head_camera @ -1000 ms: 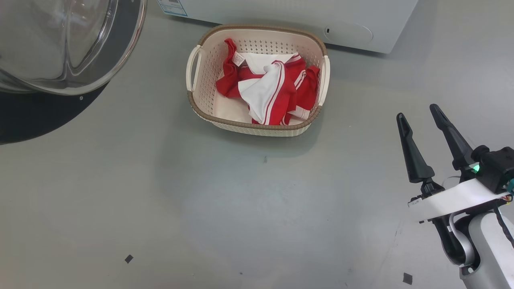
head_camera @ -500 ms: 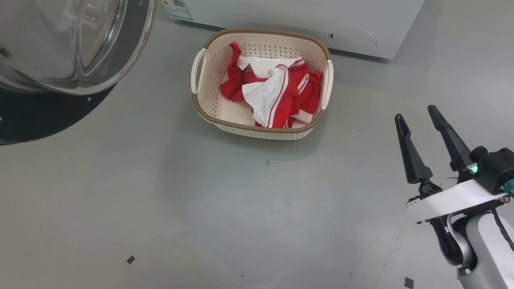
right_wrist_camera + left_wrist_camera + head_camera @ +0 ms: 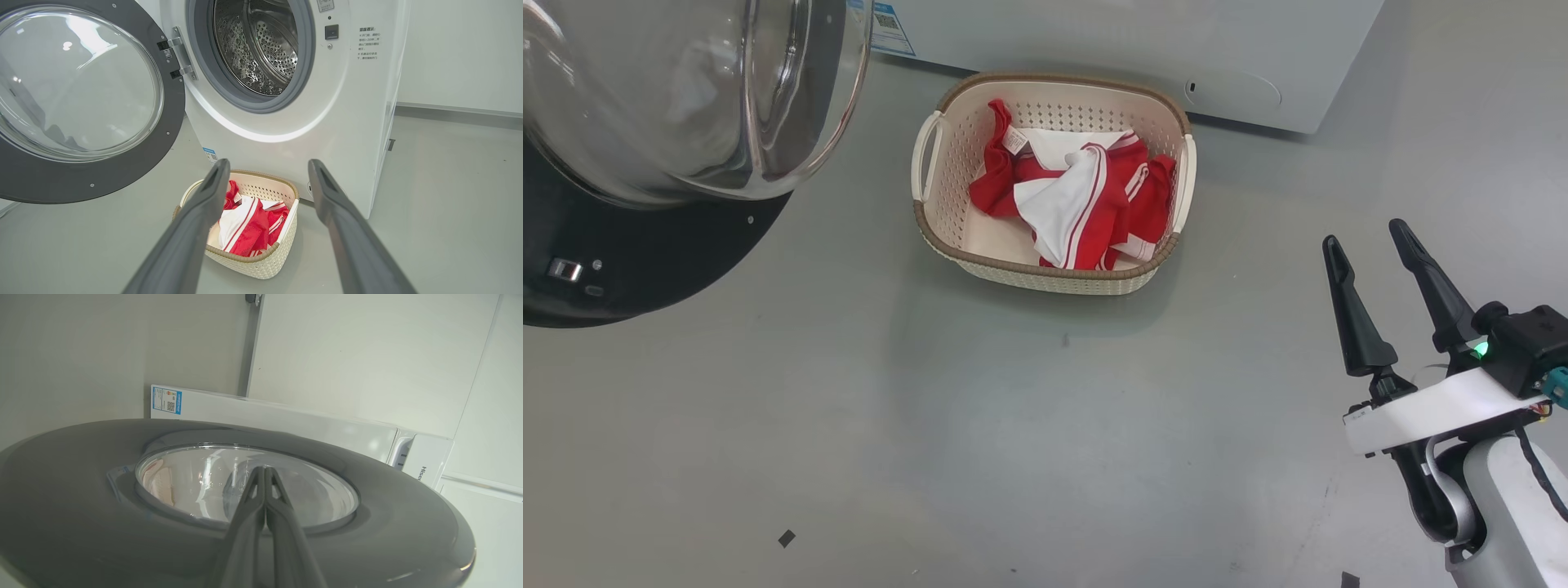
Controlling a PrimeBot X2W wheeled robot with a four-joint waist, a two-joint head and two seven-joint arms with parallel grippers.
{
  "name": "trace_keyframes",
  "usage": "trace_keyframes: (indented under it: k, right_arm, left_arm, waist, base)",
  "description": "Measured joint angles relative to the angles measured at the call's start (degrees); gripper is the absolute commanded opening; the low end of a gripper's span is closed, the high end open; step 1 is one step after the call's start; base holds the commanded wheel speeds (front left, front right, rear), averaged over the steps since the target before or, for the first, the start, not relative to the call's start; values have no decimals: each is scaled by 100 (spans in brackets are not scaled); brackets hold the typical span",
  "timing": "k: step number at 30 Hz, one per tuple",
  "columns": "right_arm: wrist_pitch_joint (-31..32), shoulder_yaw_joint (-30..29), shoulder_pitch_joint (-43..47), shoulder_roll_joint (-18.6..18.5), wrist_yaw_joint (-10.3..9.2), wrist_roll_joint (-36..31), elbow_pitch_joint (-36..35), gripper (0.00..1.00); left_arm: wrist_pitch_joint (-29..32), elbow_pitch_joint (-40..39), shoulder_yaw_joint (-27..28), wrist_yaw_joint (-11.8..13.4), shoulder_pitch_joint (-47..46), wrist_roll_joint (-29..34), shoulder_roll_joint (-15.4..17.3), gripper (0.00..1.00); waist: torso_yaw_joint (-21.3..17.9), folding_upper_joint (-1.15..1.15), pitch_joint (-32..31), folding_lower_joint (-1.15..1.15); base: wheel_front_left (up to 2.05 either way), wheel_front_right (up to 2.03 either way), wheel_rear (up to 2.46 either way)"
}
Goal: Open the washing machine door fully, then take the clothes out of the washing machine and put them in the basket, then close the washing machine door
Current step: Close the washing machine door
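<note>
Low at the frame's right, my right gripper [image 3: 1365,234] hangs spread wide, empty. My left gripper [image 3: 264,475], pressed together, points at the open washing machine door [image 3: 81,506]. Farther up, at centre, the clothes [image 3: 1078,196] lie in the basket [image 3: 1045,278], just before the washing machine [image 3: 1135,33].

Door swing: washing machine door [image 3: 645,269] stands further right than a second ago, glass edge nearer the basket [image 3: 1045,278]. Latch [image 3: 564,269] on its black rim now in view.
</note>
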Motion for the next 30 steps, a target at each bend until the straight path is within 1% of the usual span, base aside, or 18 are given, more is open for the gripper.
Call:
trace_keyframes:
  k: [5,9,12,16,20,25,30]
  right_arm:
    - [-36,11,2,41,-4,5,40,100]
    - [-55,14,2,57,-5,29,57,100]
    - [-64,18,2,74,-5,44,65,100]
    - [-88,31,3,100,-5,44,93,100]
    - [-93,56,5,131,-5,44,125,100]
    - [-122,59,6,133,-5,44,148,100]
    - [-131,63,11,133,-5,44,185,100]
  left_arm:
    - [604,-134,-213,-55,132,-57,-115,0]
    - [965,-225,-349,-81,299,-57,-225,0]
    - [1212,-302,-386,-96,397,-70,-271,0]
    - [1584,-460,-416,-135,517,-263,-326,0]
    - [1855,-603,-422,-174,634,-341,-461,0]
    - [2051,-748,-416,-174,840,-400,-543,0]
    - [2302,-990,-505,-174,1026,-410,-747,0]
  waist:
    - [-23,0,-56,0]
    - [-31,0,-94,0]
    - [-36,0,-114,0]
    - [-46,0,-141,0]
    - [-59,0,-174,0]
    - [-76,0,-209,0]
    - [-85,0,-247,0]
  base:
    - [0,0,0]
    - [0,0,0]
    - [0,0,0]
    - [0,0,0]
    - [0,0,0]
    - [0,0,0]
    - [0,0,0]
